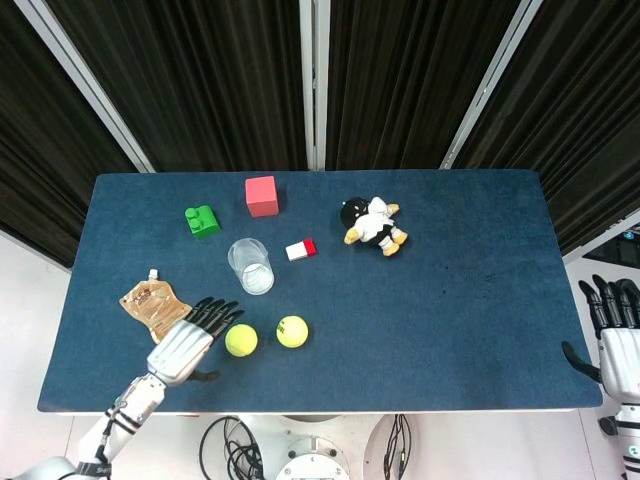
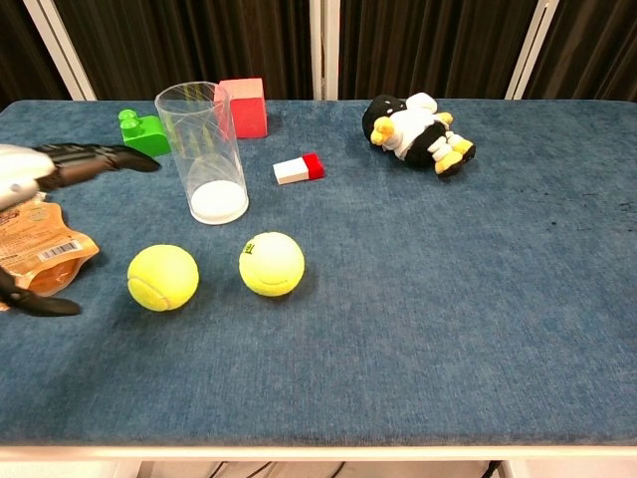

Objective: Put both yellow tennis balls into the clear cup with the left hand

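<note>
Two yellow tennis balls lie side by side near the table's front: the left ball and the right ball. Behind them the clear cup stands upright and holds nothing. My left hand hovers just left of the left ball, fingers spread, holding nothing. My right hand stays off the table's right edge, fingers straight and apart.
An orange snack pouch lies partly under my left hand. Behind the cup are a green block, a red cube, a small red-and-white block and a plush toy.
</note>
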You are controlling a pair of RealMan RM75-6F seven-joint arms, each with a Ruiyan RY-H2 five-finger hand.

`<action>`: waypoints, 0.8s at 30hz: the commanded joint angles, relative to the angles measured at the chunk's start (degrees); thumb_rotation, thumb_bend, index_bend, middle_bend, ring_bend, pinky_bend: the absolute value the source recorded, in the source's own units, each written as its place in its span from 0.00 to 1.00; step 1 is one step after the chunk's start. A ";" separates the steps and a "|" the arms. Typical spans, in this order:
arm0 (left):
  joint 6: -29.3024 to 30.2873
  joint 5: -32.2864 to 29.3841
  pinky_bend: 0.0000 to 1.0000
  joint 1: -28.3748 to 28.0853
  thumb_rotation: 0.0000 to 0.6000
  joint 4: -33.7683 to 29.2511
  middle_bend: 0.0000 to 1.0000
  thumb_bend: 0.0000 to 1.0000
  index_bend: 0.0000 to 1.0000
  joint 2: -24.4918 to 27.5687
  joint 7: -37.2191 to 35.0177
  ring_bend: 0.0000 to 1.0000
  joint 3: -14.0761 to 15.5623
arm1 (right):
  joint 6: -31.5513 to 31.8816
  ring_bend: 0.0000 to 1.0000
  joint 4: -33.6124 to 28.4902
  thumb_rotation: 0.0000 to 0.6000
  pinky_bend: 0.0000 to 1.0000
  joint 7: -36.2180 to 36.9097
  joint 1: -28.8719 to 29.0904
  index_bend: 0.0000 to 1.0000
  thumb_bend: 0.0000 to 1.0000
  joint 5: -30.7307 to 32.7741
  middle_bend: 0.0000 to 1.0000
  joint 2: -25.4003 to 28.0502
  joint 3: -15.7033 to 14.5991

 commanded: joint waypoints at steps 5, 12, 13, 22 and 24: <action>-4.99 -4.30 0.11 -3.93 1.00 5.89 0.04 0.07 0.07 -5.41 -1.99 0.01 -1.15 | 0.47 0.00 0.93 1.00 0.00 1.41 -0.35 0.00 0.18 1.04 0.00 0.38 0.80; -7.37 -7.07 0.21 -5.53 1.00 8.45 0.10 0.07 0.13 -7.28 -2.02 0.07 -0.89 | -0.12 0.00 1.67 1.00 0.00 2.16 -0.18 0.00 0.18 1.49 0.00 0.27 1.03; -7.52 -7.34 0.22 -5.64 1.00 8.75 0.11 0.07 0.14 -7.55 -1.96 0.08 -0.80 | -0.24 0.00 1.80 1.00 0.00 2.25 -0.15 0.00 0.18 1.57 0.00 0.20 1.05; -4.71 -5.96 0.44 -6.17 1.00 13.60 0.31 0.17 0.34 -11.78 -3.69 0.26 -0.28 | 0.22 0.00 3.01 1.00 0.00 1.64 -0.27 0.00 0.19 2.06 0.00 -0.65 1.48; -2.93 -4.60 0.52 -6.16 1.00 15.16 0.38 0.19 0.39 -12.82 -4.84 0.34 -0.23 | 0.27 0.00 3.04 1.00 0.00 1.70 -0.34 0.00 0.19 2.23 0.00 -0.61 1.57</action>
